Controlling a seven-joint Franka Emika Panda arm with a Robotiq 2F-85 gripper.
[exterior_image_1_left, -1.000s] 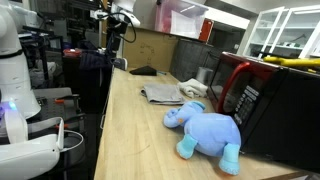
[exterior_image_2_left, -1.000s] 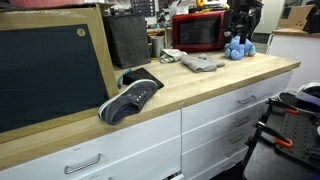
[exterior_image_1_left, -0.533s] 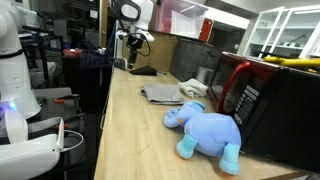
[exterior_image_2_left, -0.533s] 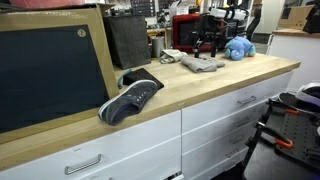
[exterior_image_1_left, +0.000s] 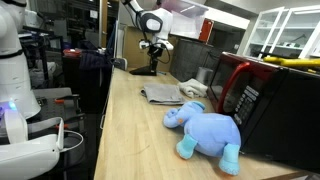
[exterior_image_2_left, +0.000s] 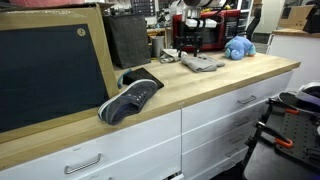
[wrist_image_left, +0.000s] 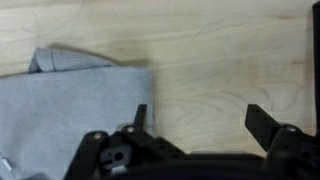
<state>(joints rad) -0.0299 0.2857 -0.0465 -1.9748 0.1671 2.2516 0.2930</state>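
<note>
While the jaws gape, the grey cloth stretches leftward in wrist view.

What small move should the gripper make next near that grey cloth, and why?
Probably a short sideways shift toward the grey cloth. In the wrist view the open gripper sits mostly over bare wooden counter, with only one finger at the cloth's edge, so centring over the fabric seems sensible before lowering.

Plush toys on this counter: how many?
1: a blue plush elephant lying on the light wooden counter beside the red microwave; others may be hidden behind it.
</note>
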